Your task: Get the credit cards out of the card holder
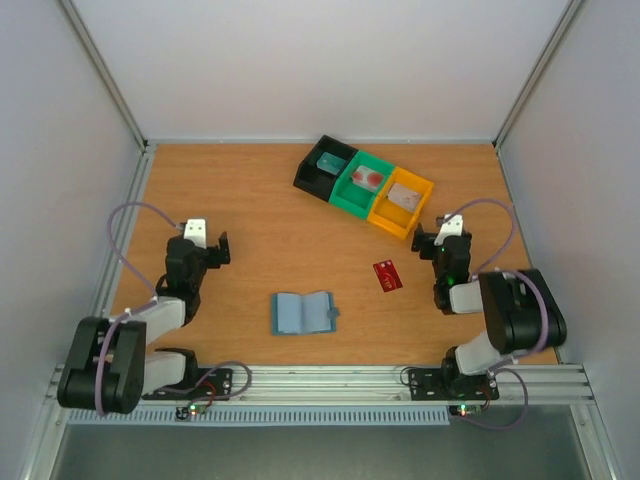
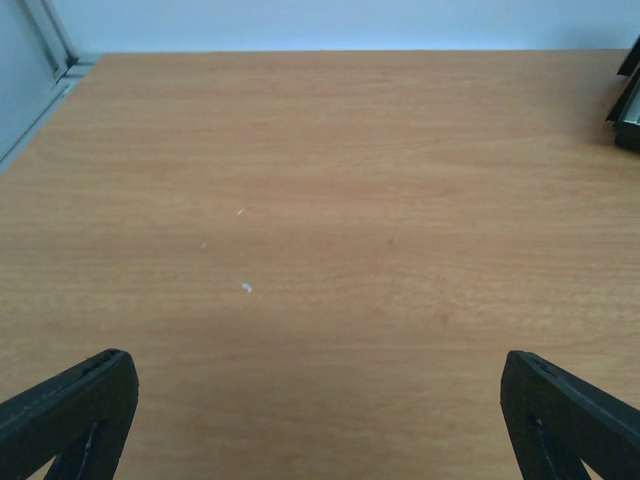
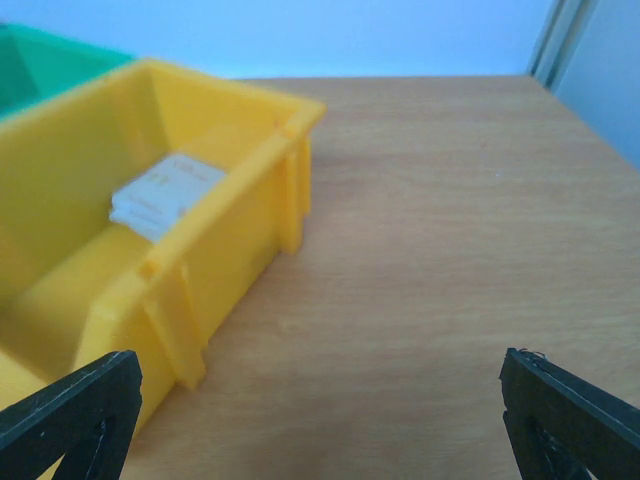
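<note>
Card holder (image 1: 302, 312) lies open on table (image 1: 250, 190), between your left fingers (image 2: 70, 410) and right fingers (image 3: 570, 415), both spread wide, empty. Likely soft, floppy: pin one flap, pinch pocketed cards by edges; probably thin, slick.

We hold both arms folded low. Our left end effector (image 1: 205, 246) sits at nine o'clock and our right end effector (image 1: 441, 243) at three o'clock, jaws of both spread wide.

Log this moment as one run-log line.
left gripper: open, empty | right gripper: open, empty, near yellow plastic bin | light blue soft card holder: open flat on wooden table | dark red plastic card: out, apart from holder
</note>
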Tool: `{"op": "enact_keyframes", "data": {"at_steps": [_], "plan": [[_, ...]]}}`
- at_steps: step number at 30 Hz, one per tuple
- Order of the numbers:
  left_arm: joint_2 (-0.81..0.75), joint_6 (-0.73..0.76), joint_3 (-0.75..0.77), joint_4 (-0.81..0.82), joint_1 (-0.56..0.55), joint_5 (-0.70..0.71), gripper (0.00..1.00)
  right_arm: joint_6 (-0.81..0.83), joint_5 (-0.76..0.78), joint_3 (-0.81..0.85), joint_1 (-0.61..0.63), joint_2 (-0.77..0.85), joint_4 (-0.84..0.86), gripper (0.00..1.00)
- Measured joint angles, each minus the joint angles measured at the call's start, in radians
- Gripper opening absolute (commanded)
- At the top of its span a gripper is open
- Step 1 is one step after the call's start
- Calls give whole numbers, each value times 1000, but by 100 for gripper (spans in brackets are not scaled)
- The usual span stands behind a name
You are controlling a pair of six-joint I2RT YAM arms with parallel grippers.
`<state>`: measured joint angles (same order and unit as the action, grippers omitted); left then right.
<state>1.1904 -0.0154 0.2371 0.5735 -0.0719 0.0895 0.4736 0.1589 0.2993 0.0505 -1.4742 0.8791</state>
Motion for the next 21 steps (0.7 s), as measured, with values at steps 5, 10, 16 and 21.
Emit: {"op": "enact_keyframes", "data": {"at_steps": [5, 10, 16, 21], "plan": [[127, 43, 84, 53, 13, -43, 99, 20, -41, -85, 0, -156, 186, 99], [218, 63, 118, 168, 26, -124, 99, 31, -64, -87, 0, -160, 287, 98], [317, 105, 25, 317, 30, -243, 99, 35, -74, -88, 0, -163, 355, 99], [367, 88, 121, 298, 97, -298, 100, 37, -77, -87, 0, -163, 349, 99]]}}
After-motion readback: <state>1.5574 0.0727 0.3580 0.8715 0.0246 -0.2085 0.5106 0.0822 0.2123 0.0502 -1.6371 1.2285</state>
